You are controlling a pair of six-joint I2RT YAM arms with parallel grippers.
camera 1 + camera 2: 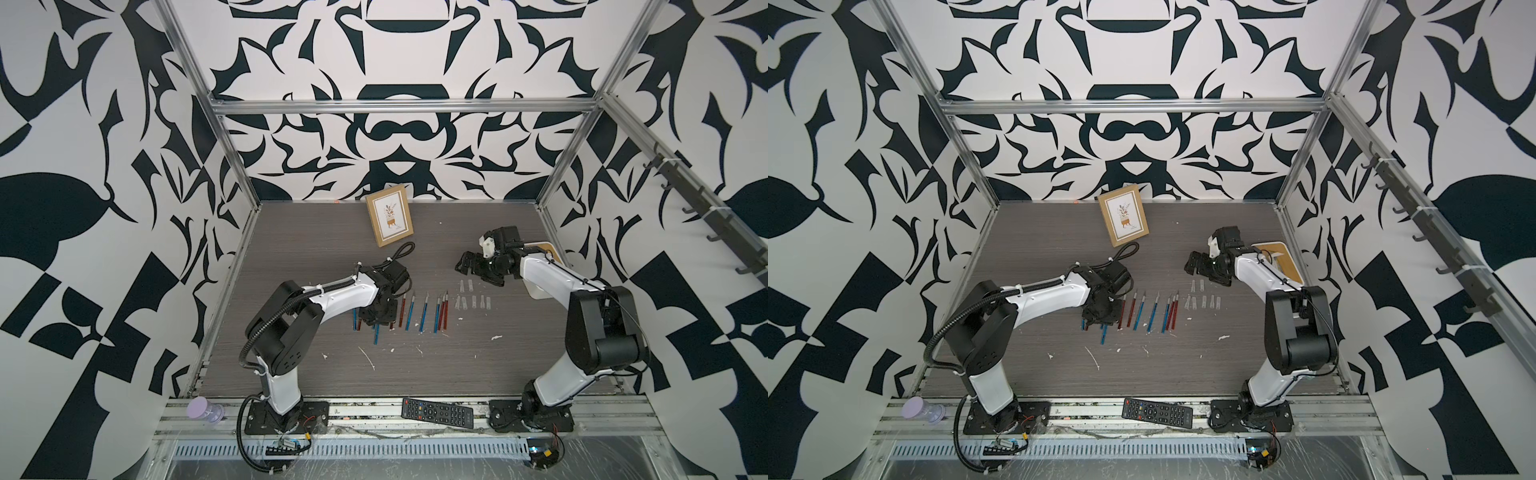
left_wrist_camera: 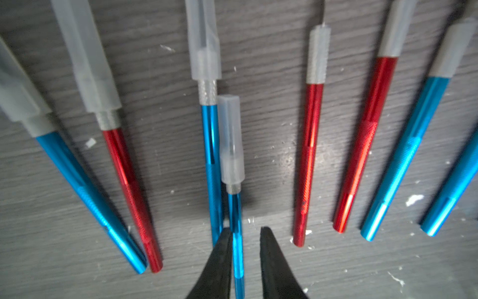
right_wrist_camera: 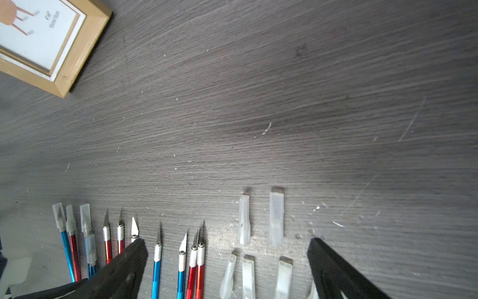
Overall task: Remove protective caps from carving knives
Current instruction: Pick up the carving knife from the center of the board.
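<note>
So the left end effector (image 2: 245, 229) is down over the capped blue knife (image 2: 237, 207). Its jaws sit narrow round the handle, one finger (image 2: 219, 259) touching and the other a gap away, so not pinched yet imo. That knife lies on the desk (image 2: 271, 168) hard against its capped blue neighbour (image 2: 212, 145). I'd squeeze the one handle only, lift clear, then offer the cap (image 2: 231, 139) to the right end effector (image 3: 227, 243), which is wide open above the loose caps (image 3: 276, 217).

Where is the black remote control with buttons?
In both top views the black rectangular remote control lies on the front metal rail, between the two arms' bases, nearer the right arm's base.
</note>
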